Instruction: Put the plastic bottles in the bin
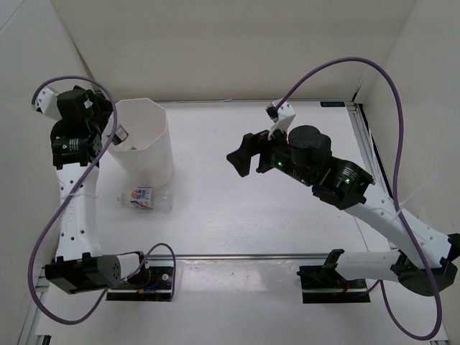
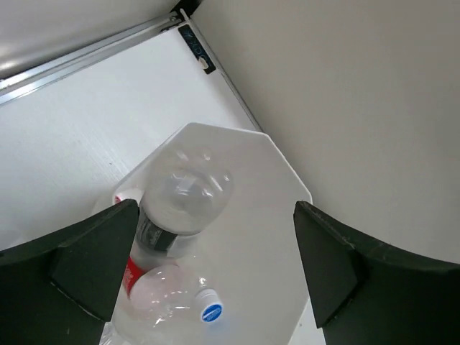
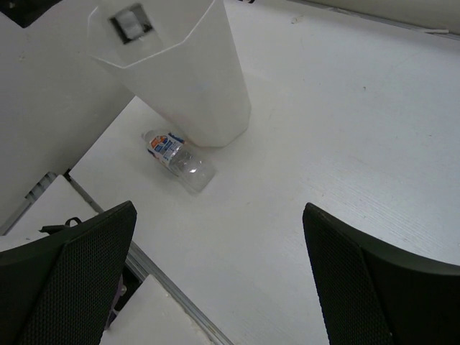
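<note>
One bottle (image 1: pixel 146 198) lay on its side just beside the foot of the bin (image 1: pixel 157 158); several more bottles (image 2: pixel 183 198) sat inside it. Both claws gaped wide and empty, the left gripper (image 2: pixel 215 266) over the bin's mouth, the right gripper (image 3: pixel 219 277) well apart. The lying bottle was probably best pinched across its body, clear of the thin wall.

Both arms are built of white moulded links, the left arm (image 1: pixel 74 208) and the right arm (image 1: pixel 392 219) alike, joined by black cylindrical motor housings (image 1: pixel 310 146) and set on black bases (image 1: pixel 85 272). A purple cable (image 1: pixel 397 108) loops loosely along each arm, and small green lights (image 1: pixel 279 165) glow on the right wrist. The right gripper (image 3: pixel 219 208) has matte black fingers (image 3: pixel 72 287) with a fine mesh texture
</note>
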You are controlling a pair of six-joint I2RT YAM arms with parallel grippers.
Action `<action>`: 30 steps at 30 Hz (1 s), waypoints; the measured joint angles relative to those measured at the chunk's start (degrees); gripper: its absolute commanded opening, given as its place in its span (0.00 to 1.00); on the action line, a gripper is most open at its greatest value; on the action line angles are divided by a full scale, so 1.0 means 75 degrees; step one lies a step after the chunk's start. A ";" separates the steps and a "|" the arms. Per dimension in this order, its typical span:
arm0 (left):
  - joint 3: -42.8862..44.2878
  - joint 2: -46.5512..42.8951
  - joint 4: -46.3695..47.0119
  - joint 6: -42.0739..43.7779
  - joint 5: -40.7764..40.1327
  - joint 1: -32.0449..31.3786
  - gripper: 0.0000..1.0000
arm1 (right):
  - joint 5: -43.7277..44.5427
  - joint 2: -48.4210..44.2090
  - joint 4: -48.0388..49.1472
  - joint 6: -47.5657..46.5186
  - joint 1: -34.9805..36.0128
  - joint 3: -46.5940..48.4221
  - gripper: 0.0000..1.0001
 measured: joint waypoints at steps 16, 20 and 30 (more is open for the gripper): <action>-0.5103 -0.6612 -0.0554 -0.1510 0.1370 -0.0076 1.00 | 0.0414 -0.1250 -0.0020 0.0376 -0.0003 -0.0737 1.00; -0.8113 -0.7096 -0.0248 -0.2299 0.1918 -0.0082 1.00 | 0.0376 -0.1291 -0.0026 0.0367 -0.0003 -0.0903 1.00; -0.9559 -0.6196 0.1670 -0.2932 0.1728 -0.0064 1.00 | 0.0015 -0.1274 -0.0058 0.0172 0.0000 -0.0909 1.00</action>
